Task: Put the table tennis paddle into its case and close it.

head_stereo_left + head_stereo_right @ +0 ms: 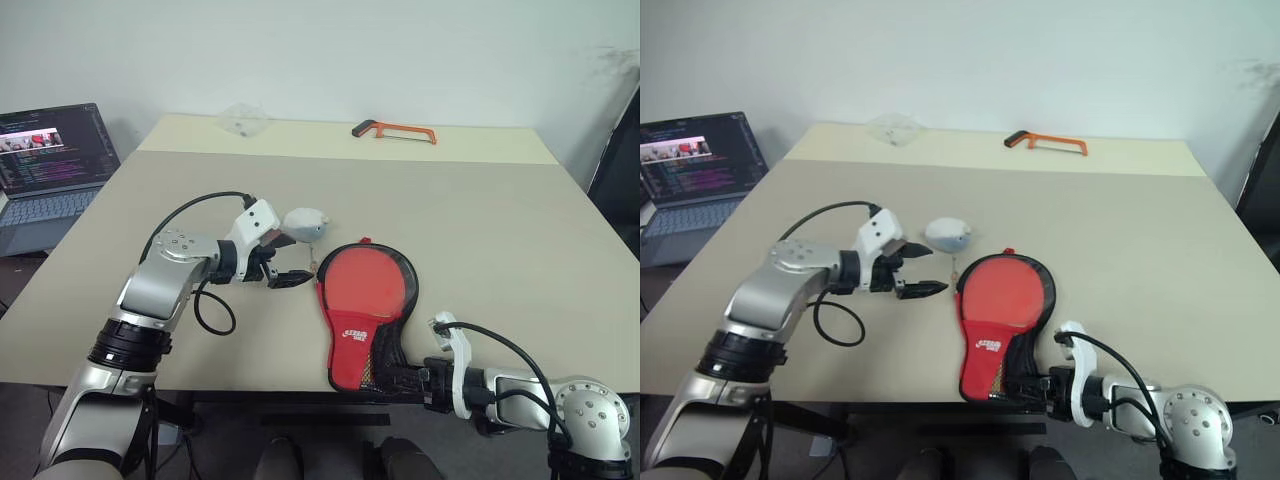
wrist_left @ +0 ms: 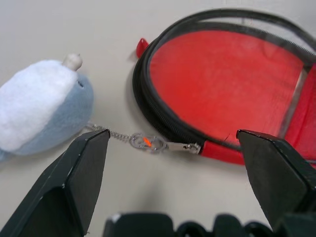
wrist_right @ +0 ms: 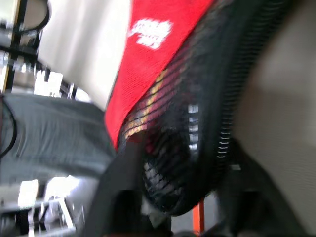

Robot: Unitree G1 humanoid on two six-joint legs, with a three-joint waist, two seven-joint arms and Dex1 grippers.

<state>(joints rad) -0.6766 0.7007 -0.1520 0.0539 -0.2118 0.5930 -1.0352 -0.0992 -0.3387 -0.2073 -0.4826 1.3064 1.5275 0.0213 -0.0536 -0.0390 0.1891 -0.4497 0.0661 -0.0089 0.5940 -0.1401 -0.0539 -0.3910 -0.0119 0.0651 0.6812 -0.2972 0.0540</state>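
Observation:
The case (image 1: 362, 312) lies flat near the table's front edge, red and clear mesh side up, its handle end over the edge. The paddle's red face (image 2: 222, 84) shows through the clear panel. The zip pull (image 2: 163, 145) rests on the table at the case's left rim, chained to a small white and blue plush (image 1: 305, 223). My left gripper (image 1: 290, 262) hovers open just left of the case, with the zip pull between its fingers (image 2: 74, 182). My right gripper (image 1: 392, 378) is at the case's handle end (image 3: 192, 148), fingers apart on either side of it.
An orange-framed hacksaw (image 1: 395, 130) and a clear plastic piece (image 1: 243, 120) lie at the far side of the table (image 1: 500, 230). An open laptop (image 1: 50, 170) stands off the table's left side.

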